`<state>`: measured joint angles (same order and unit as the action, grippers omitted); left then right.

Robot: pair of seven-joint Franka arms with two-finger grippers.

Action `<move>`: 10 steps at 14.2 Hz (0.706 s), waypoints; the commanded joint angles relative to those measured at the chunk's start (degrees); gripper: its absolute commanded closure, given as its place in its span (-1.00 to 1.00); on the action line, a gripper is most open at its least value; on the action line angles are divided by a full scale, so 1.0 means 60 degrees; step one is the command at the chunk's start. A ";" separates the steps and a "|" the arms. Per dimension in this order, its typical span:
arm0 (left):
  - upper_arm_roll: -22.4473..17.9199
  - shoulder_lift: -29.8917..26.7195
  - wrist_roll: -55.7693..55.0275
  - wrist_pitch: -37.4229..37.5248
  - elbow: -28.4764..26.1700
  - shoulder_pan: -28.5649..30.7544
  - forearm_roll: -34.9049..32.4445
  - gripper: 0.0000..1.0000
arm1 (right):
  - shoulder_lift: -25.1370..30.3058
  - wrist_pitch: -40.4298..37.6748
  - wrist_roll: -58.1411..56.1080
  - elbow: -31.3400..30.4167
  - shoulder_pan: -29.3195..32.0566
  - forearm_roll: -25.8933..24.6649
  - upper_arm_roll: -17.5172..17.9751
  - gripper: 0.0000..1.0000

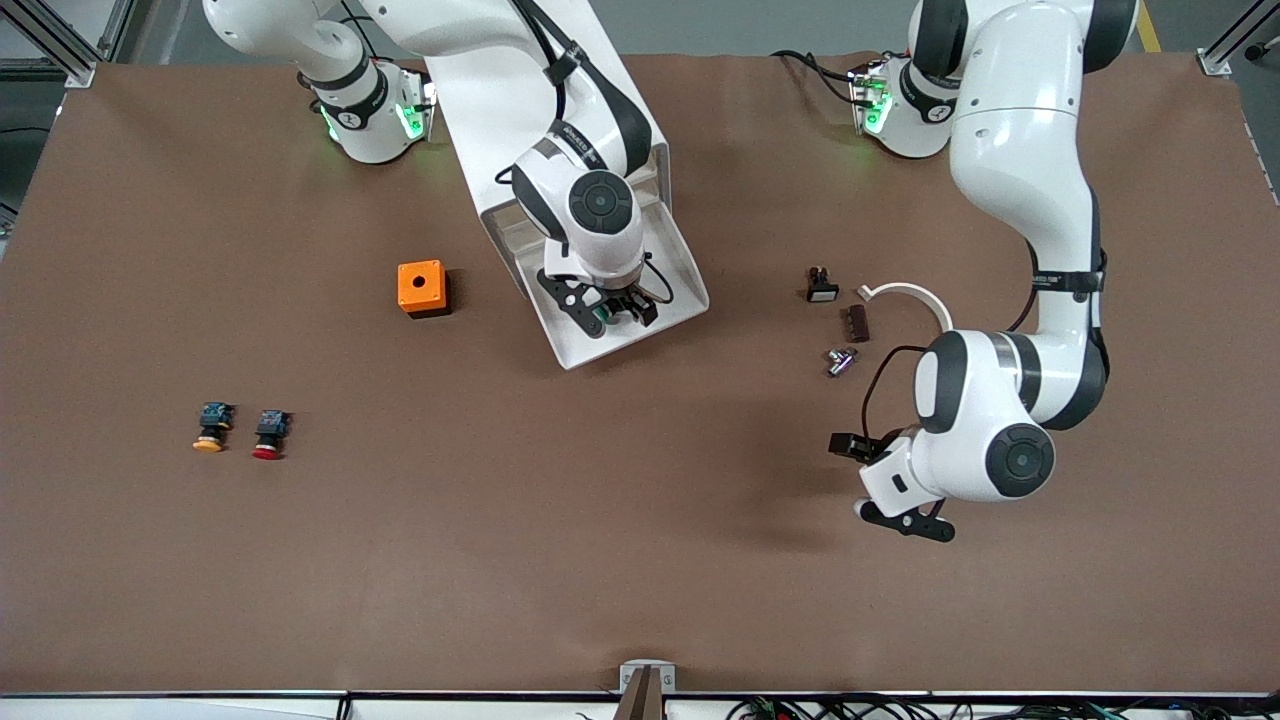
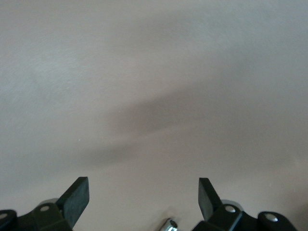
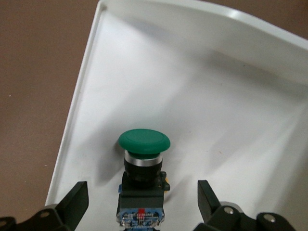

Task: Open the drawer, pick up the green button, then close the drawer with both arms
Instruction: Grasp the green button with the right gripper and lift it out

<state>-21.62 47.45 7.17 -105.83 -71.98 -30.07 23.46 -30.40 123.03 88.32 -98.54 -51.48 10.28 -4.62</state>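
While the left hand (image 2: 143,199) waits (spread), the right hand (image 3: 143,202) apparently straddles the button (image 3: 144,142).

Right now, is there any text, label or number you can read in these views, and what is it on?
None reads.
Band on the right arm: light print, too small to read.
Strip on the rear of the green button in the drawer: tiny marks, blurred.
Round marks on both arm bases: too small.
Orange box, yellow button, red button: no lettering visible.
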 commanded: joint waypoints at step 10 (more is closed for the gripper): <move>-0.0264 -0.0129 -0.5365 0.0104 -0.0088 -0.1255 0.0250 -1.00 | -0.0075 -0.0914 -0.0320 0.1067 0.0068 0.0075 -0.0123 0.72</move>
<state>-22.84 47.44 -20.60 -105.73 -71.98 -35.81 23.89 -30.52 121.97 87.12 -96.55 -51.63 10.27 -4.83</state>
